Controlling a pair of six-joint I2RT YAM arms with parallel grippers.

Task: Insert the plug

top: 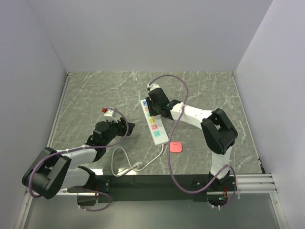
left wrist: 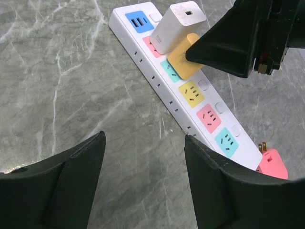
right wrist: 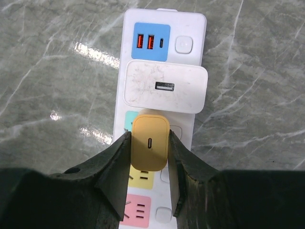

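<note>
Right wrist: yellow plug [right wrist: 150, 143] hides its prongs above power strip [right wrist: 196, 28]

The small mustard-yellow plastic charger plug [right wrist: 150, 143] stands over the teal socket [right wrist: 128, 119] of the long white plastic power strip [right wrist: 190, 28] (prongs hidden, seating unclear), which lies flat, coloured sockets upward.

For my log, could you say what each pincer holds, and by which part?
The right pincer clamps the yellow plug by its sides; left pincer empty.
</note>
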